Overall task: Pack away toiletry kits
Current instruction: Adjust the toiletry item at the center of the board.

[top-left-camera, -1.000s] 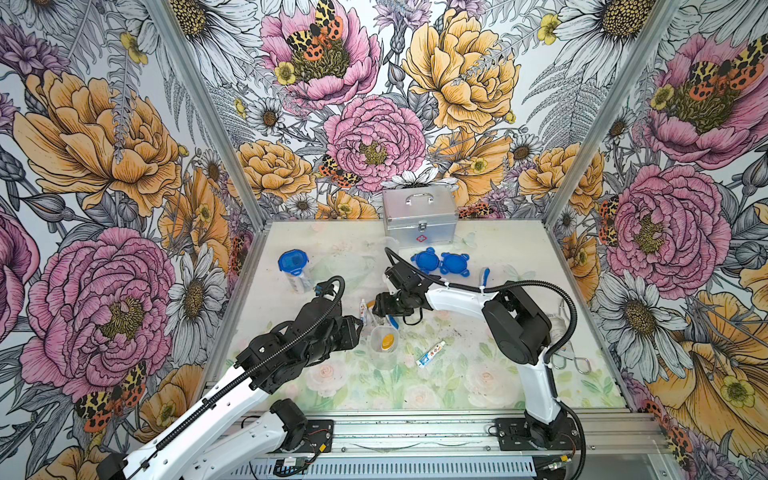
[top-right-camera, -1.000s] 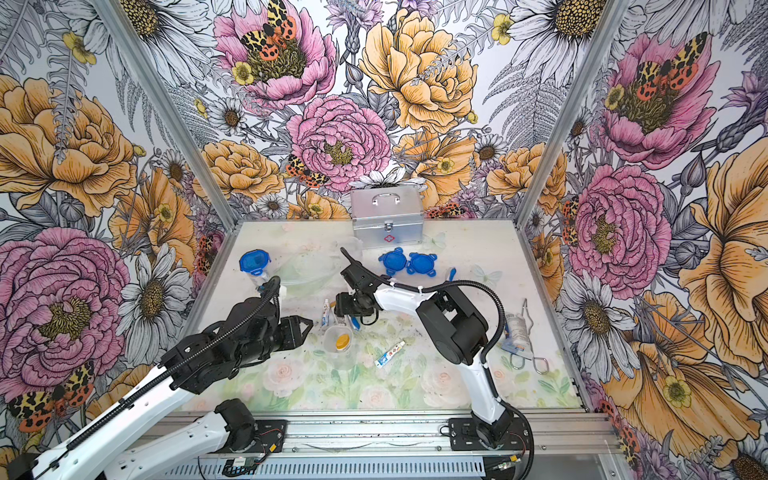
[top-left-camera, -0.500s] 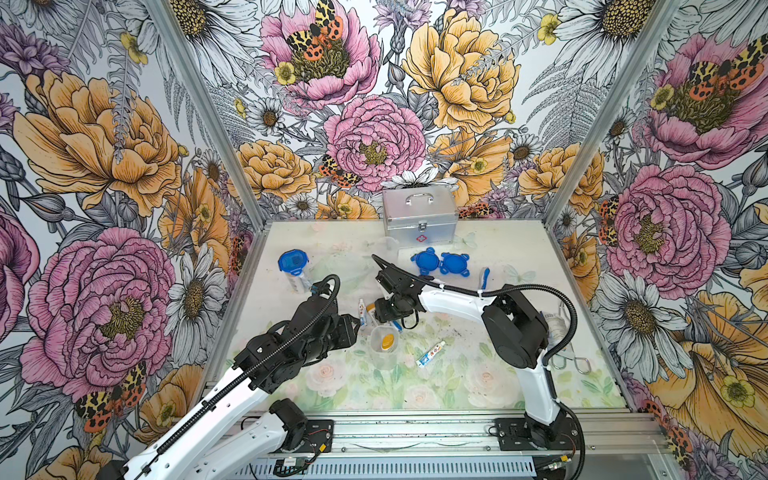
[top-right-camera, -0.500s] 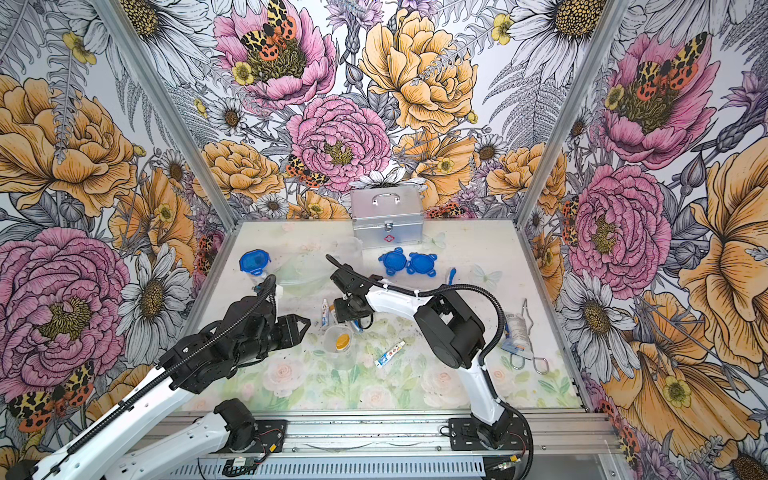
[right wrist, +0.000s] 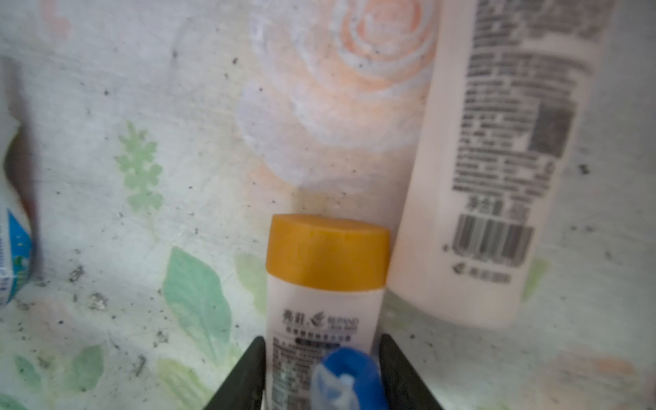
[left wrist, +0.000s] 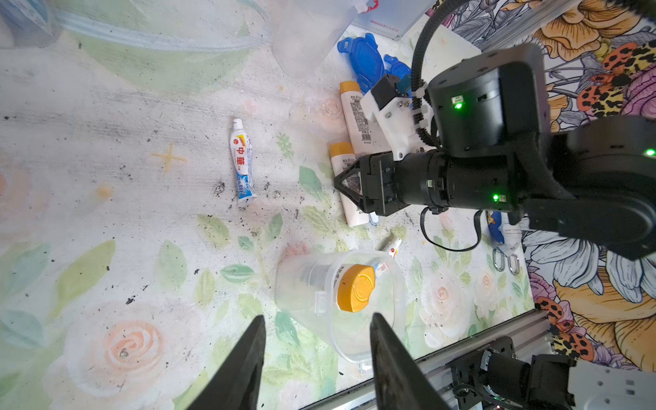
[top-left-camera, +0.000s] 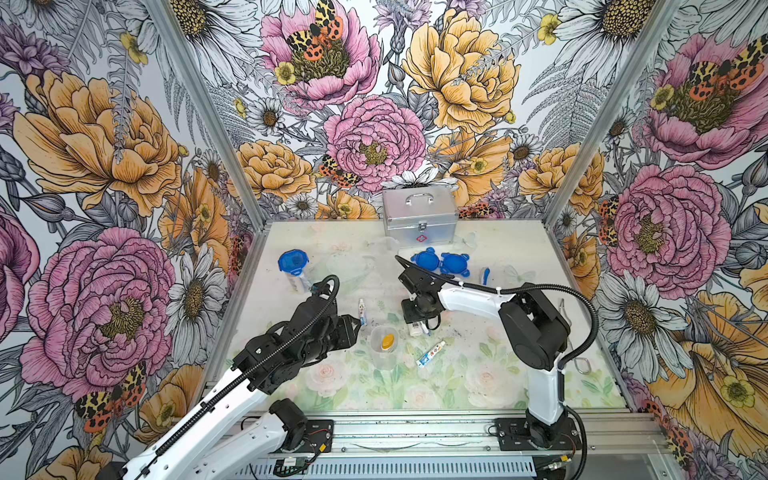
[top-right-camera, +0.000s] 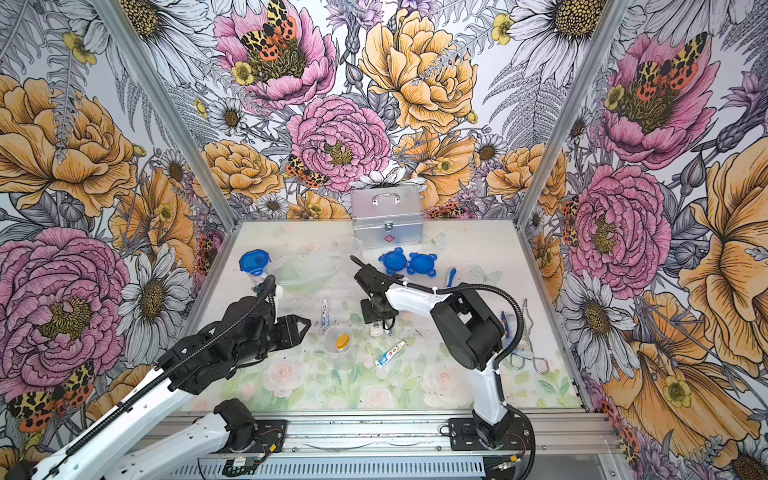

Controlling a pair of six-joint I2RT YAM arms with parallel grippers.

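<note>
So the right arm (top-left-camera: 469,297) has swung back and dropped onto the small bottle (right wrist: 324,284) lying on the table (top-left-camera: 332,257) near the cup (left wrist: 301,280). The right fingers (right wrist: 245,380) are part open around its body. It's light, stiff, slick plastic, so grab it mid-body. The left fingers (left wrist: 241,372) hang apart, empty.

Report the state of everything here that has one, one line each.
silver case: closed.
lidded cup: upright, blue lid on.
open cup: upright, unlidded, one orange-capped bottle inside.
blue lids: two, loose, on no cup.
small bottle: lying flat, capped.
right gripper: part open around the small bottle.
left gripper: open, empty.
toothpaste tube: lying flat, capped.
</note>
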